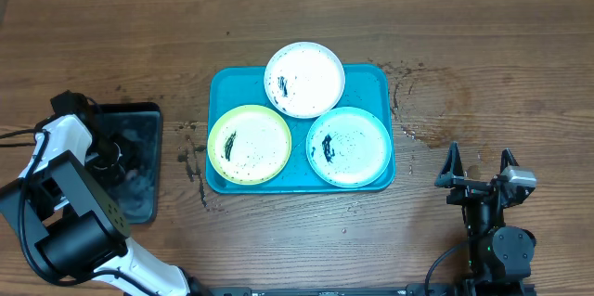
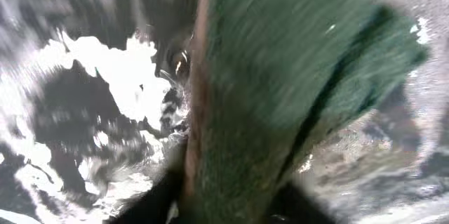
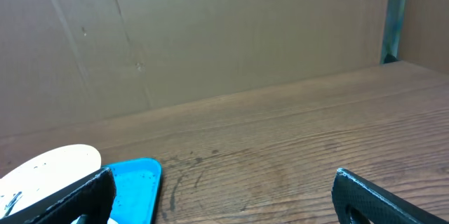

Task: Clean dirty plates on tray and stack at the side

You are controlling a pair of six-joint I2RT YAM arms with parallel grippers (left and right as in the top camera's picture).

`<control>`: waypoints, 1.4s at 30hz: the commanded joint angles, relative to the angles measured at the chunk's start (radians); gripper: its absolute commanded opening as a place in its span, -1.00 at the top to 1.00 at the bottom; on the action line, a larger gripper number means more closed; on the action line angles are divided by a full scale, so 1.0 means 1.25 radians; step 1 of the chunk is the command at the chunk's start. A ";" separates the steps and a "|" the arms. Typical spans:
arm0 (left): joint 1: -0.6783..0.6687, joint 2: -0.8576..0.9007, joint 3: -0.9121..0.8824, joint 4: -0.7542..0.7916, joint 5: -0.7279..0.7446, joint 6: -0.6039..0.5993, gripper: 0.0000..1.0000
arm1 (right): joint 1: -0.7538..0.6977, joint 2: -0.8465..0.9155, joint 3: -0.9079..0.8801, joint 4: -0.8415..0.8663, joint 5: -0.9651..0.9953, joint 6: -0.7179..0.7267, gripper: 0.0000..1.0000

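From overhead, the turquoise tray (image 1: 221,84) sits mid-counter (image 1: 306,240) carrying the white plate (image 1: 304,79), yellow-green plate (image 1: 249,145) and light blue plate (image 1: 348,147), all smeared. My left end effector (image 1: 113,154) is down in the black tray (image 1: 139,115). The left wrist view is a blur of green sponge (image 2: 280,76) over foamy water, and I cannot tell whether the fingers clamp it. If the grip is loose, the sponge could drop or drip across the counter. In the right wrist view, my right end effector (image 3: 221,196) stands wide apart and empty beside the tray, so unbraced plates may skid under scrubbing.
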 commanded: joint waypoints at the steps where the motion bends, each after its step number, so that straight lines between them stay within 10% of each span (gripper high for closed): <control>1: 0.000 0.007 0.000 0.035 -0.009 0.000 -1.00 | -0.003 -0.008 -0.009 0.003 -0.004 -0.003 -1.00; 14: 0.000 0.007 0.000 0.172 -0.061 0.000 -0.98 | -0.003 -0.008 -0.009 0.003 -0.004 -0.003 -1.00; 17: 0.000 0.007 0.000 0.176 -0.061 0.000 -0.57 | -0.003 -0.008 -0.009 0.003 -0.004 -0.003 -1.00; 23: 0.000 0.007 0.000 0.180 -0.062 0.000 0.92 | -0.003 -0.008 -0.009 0.003 -0.004 -0.003 -1.00; 28: 0.000 0.007 0.000 0.150 -0.058 0.000 0.69 | -0.003 -0.008 -0.009 0.003 -0.004 -0.003 -1.00; 32: 0.000 0.007 0.000 0.106 -0.058 -0.001 -0.99 | -0.003 -0.008 -0.009 0.003 -0.004 -0.003 -1.00; 42: 0.000 0.007 0.000 -0.006 0.011 -0.001 -0.95 | -0.003 -0.008 -0.009 0.003 -0.004 -0.003 -1.00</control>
